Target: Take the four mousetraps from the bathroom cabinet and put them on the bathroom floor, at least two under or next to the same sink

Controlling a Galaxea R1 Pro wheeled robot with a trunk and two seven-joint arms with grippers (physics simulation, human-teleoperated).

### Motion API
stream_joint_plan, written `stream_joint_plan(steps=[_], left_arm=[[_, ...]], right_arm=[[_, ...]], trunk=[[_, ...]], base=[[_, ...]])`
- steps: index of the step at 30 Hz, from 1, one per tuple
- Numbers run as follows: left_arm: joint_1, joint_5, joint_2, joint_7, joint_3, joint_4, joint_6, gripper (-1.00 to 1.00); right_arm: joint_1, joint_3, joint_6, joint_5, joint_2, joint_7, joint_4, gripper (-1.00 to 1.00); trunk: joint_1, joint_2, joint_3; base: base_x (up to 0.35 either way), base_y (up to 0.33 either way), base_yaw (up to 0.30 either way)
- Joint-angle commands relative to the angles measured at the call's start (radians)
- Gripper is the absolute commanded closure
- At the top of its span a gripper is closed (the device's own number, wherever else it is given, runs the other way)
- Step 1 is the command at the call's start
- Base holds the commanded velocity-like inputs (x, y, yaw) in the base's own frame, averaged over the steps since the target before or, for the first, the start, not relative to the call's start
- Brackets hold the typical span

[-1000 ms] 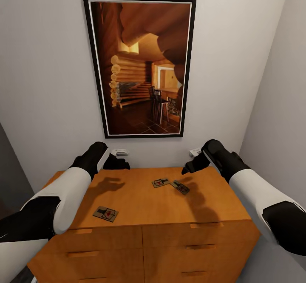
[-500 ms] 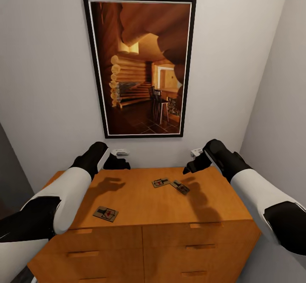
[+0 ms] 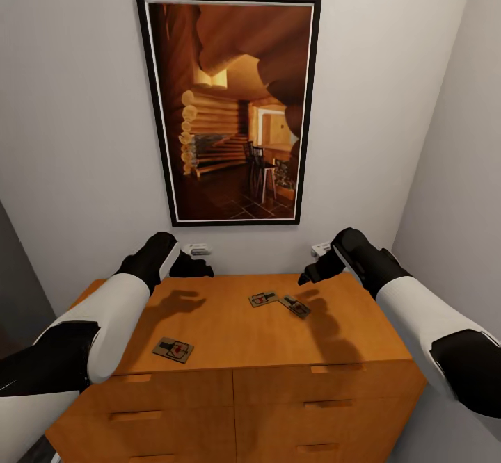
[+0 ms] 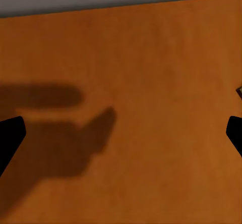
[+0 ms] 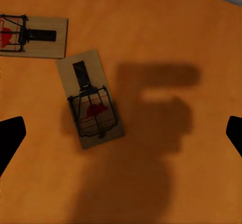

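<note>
Three mousetraps lie flat on the cabinet (image 3: 264, 331) top. The nearest mousetrap (image 5: 89, 100) sits below the right gripper (image 3: 314, 268) and off toward one fingertip rather than centred in the gap; a second mousetrap (image 5: 31, 35) lies just beyond it, corners touching. A third mousetrap (image 3: 173, 349) rests by the front edge, well below and behind the left gripper (image 3: 198, 267). A fourth cannot be seen.

The right gripper hovers above the wood with its jaws spread wide and nothing between them; the left one hangs likewise, wide apart and empty, over bare cabinet top.

The step in hand looks like a descent onto the nearest trap. To do it well, the right gripper should slide sideways until the board sits midway between the fingers, turn so the pads close across the short width, and stay clear of the wire and the neighbouring trap.

Against the earlier frames, the right gripper has barely shifted; traps and left arm are unchanged.
</note>
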Motion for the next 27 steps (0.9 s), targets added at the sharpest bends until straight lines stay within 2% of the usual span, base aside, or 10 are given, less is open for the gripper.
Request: stream_joint_plan(steps=[1,7,13,17,27], left_arm=[[-0.001,-0.008,0.000,-0.006,0.002,-0.001,0.004,-1.00],[-0.001,-0.007,0.000,-0.006,0.002,-0.001,0.004,-1.00],[-0.001,-0.009,-0.001,-0.006,0.002,0.000,0.004,-1.00],[-0.001,-0.009,-0.001,-0.005,0.002,0.000,0.004,-1.00],[-0.001,-0.010,-0.001,-0.005,0.002,0.000,0.004,-1.00]], right_arm=[[-0.001,0.005,0.002,0.008,-0.001,0.007,-0.001,-1.00],[-0.001,0.005,0.002,0.008,0.001,0.001,0.007,-1.00],[-0.001,0.005,0.002,0.010,0.005,-0.016,0.083,-1.00],[-0.003,0.005,0.002,0.012,0.016,-0.032,0.123,-1.00],[-0.009,0.005,0.002,0.011,0.044,-0.094,0.152,-1.00]], trunk=[[0.000,-0.001,-0.001],[0.000,-0.001,-0.001],[0.000,-0.001,-0.001],[0.000,-0.001,-0.001],[0.000,-0.001,-0.001]], base=[[0.000,0.000,0.000],[0.000,0.000,0.000],[0.000,0.000,0.000],[0.000,0.000,0.000],[0.000,0.000,0.000]])
